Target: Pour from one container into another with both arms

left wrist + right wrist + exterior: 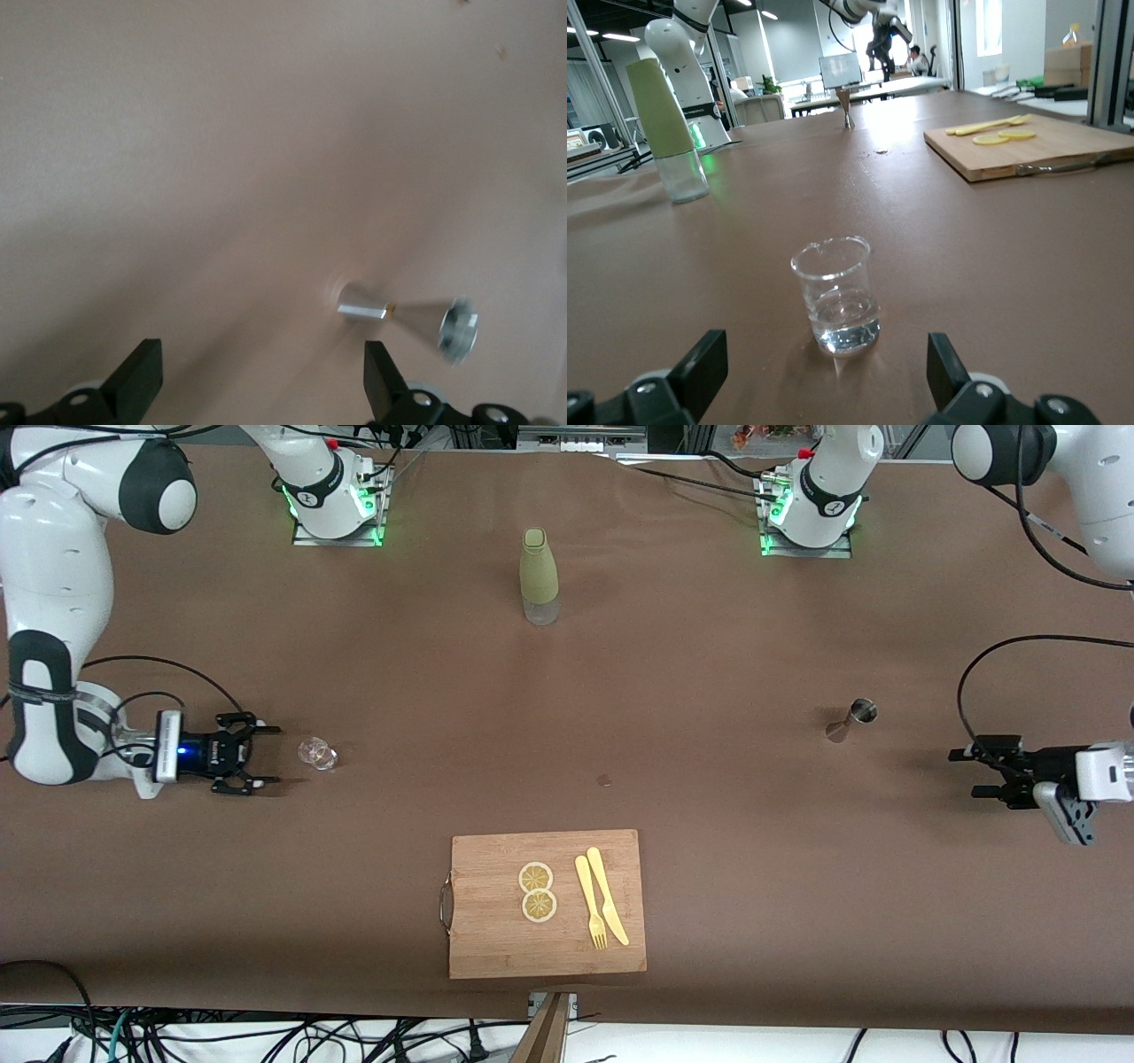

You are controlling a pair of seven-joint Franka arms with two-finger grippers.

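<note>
A small clear glass beaker [317, 754] [837, 297] with a little clear liquid stands upright toward the right arm's end of the table. My right gripper [270, 755] [824, 372] hangs low beside it, open, with its fingers pointing at the beaker and a short gap between them. Toward the left arm's end stands a metal jigger [855, 717] [407, 317], upright. My left gripper [963, 772] [261, 381] is open and holds nothing. It stays some way from the jigger, closer to the table's end.
A green-sleeved bottle [539, 576] [664, 133] stands mid-table near the robots' bases. A wooden cutting board [496, 948] [1028, 146] near the front camera carries two lemon slices [536, 890] and a yellow knife and fork [602, 908].
</note>
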